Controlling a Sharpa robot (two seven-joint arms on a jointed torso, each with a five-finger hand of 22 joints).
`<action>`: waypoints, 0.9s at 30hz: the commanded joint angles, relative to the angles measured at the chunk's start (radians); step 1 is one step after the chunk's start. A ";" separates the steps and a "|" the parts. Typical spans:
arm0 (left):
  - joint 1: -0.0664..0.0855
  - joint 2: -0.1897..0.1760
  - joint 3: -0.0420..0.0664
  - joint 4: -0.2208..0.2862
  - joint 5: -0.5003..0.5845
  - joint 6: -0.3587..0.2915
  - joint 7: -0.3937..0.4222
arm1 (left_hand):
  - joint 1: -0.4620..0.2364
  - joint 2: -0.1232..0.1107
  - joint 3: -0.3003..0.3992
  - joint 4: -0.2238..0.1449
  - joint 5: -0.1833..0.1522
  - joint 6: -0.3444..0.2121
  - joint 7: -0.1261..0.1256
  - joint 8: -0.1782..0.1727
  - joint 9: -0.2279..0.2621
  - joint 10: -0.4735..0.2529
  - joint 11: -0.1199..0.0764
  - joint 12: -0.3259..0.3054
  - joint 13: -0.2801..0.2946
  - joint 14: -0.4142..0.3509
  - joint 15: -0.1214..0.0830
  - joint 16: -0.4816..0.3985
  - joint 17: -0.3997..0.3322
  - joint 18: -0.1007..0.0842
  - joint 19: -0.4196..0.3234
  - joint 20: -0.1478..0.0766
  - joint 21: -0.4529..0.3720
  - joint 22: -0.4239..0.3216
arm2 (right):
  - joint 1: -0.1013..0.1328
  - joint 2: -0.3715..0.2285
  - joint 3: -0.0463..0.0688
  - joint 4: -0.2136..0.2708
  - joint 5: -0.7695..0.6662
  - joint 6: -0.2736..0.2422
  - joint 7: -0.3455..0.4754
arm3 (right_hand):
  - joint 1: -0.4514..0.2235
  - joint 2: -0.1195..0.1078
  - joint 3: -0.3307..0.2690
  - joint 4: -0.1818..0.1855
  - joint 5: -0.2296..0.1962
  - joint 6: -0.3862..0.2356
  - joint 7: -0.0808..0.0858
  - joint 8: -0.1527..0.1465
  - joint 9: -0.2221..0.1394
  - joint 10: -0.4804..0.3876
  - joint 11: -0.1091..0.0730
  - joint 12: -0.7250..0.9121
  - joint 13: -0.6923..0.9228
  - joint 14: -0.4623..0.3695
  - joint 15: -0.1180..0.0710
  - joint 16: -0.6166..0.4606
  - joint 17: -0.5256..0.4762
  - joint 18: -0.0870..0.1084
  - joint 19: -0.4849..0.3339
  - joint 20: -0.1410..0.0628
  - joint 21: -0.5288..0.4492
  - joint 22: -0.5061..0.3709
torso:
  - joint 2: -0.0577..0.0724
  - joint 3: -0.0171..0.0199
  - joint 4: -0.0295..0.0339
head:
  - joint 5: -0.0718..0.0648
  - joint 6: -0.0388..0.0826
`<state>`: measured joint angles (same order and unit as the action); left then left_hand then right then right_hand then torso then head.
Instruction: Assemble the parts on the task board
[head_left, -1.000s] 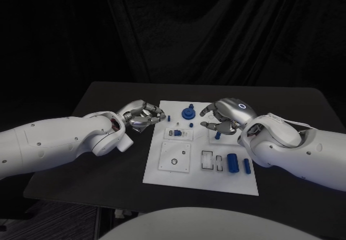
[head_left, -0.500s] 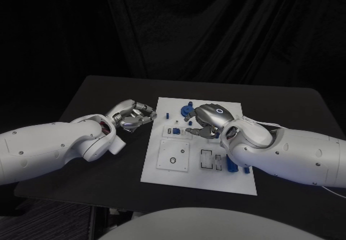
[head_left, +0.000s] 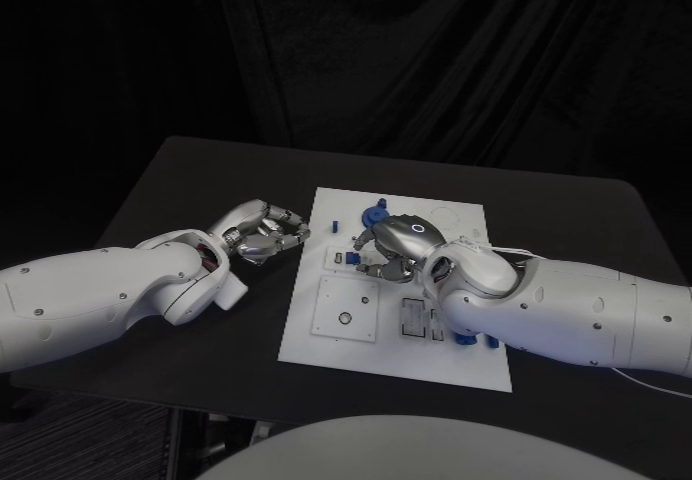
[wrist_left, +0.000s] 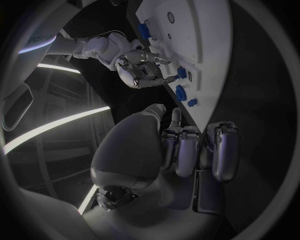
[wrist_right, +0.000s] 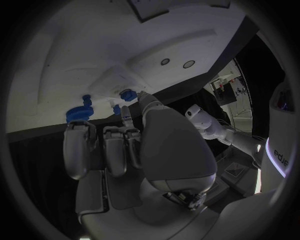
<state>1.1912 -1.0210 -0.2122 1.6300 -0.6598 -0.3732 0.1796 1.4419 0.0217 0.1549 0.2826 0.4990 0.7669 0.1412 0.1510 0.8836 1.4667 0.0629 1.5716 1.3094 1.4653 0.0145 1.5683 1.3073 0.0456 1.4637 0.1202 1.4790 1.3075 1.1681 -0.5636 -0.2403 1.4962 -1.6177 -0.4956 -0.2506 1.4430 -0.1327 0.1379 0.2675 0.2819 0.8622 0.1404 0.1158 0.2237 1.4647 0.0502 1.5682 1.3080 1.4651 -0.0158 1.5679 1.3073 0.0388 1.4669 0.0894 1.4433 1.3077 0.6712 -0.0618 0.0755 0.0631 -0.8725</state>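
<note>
Right hand (head_left: 392, 247) over task board (head_left: 335, 345), grasp unclear; left hand (head_left: 265, 232) curled, empty; parts (head_left: 376, 219) look light, rigid, pinch sides.

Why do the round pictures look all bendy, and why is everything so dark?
Wrist views: a fisheye lens curves the straight edges of the task board, and bright room lights streak at the rim. Head view: black table and dark backdrop; only the white board and arms catch light.

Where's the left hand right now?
In the head view the left hand hovers over the black table, fingers curled, just off the task board's left edge, across from the right hand.
</note>
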 joint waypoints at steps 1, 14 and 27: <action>0.001 0.005 0.001 -0.002 -0.012 0.004 -0.010 | 0.009 0.003 0.002 0.001 0.006 0.004 -0.001 0.004 -0.001 0.104 0.002 -0.001 0.261 0.106 -0.002 0.003 0.264 -0.019 0.036 0.002 0.000 0.228 | -0.004 0.011 0.002 -0.014 -0.010 0.007 -0.009 | -0.009 0.000 -0.006 0.000 -0.004 -0.005 0.001 -0.006 -0.001 0.106 0.009 0.003 0.263 0.106 0.005 0.003 0.263 -0.009 0.049 0.005 0.003 0.224 | 0.009 -0.0093 0.0017 | -0.003 0.000; 0.001 0.012 0.001 -0.009 -0.012 0.015 -0.017 | 0.008 0.004 0.003 0.001 0.007 0.004 0.000 0.004 -0.003 0.104 0.002 -0.001 0.261 0.106 -0.002 0.003 0.264 -0.016 0.029 0.002 -0.009 0.224 | -0.005 0.041 0.004 -0.047 -0.010 -0.011 0.004 | -0.003 0.016 0.000 -0.007 0.033 -0.009 0.003 -0.009 -0.004 0.106 0.010 0.003 0.263 0.106 0.007 0.003 0.263 -0.007 0.045 0.008 -0.001 0.222 | 0.008 -0.0093 0.0009 | 0.004 0.000; 0.000 0.024 0.001 -0.019 -0.012 0.024 -0.017 | 0.008 0.006 0.003 0.002 0.008 0.004 0.000 0.005 -0.005 0.104 0.002 -0.001 0.261 0.106 -0.002 0.003 0.264 -0.014 0.024 0.002 -0.015 0.222 | -0.006 0.062 0.005 -0.069 -0.010 -0.010 0.021 | 0.010 0.030 0.014 -0.028 0.079 0.029 -0.005 0.010 0.003 0.106 0.002 0.003 0.263 0.106 0.001 0.003 0.263 -0.006 0.041 0.004 -0.005 0.220 | 0.009 -0.0104 0.0030 | 0.003 0.000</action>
<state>1.1910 -0.9997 -0.2119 1.6103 -0.6720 -0.3616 0.1566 1.4460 0.0257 0.1549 0.2827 0.5024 0.7668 0.1412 0.1510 0.8797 1.4665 0.0628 1.5723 1.3107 1.4652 0.0144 1.5683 1.3080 0.0457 1.4636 0.1202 1.4696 1.3074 1.1647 -0.5044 -0.2361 1.4302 -1.6198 -0.4983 -0.2395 1.4540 -0.1142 0.1521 0.2422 0.3600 0.8903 0.1350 0.1241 0.2259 1.4683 0.0537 1.5682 1.3078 1.4651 -0.0158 1.5679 1.3073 0.0390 1.4669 0.0894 1.4433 1.3074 0.6803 -0.0719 0.0780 0.0655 -0.8726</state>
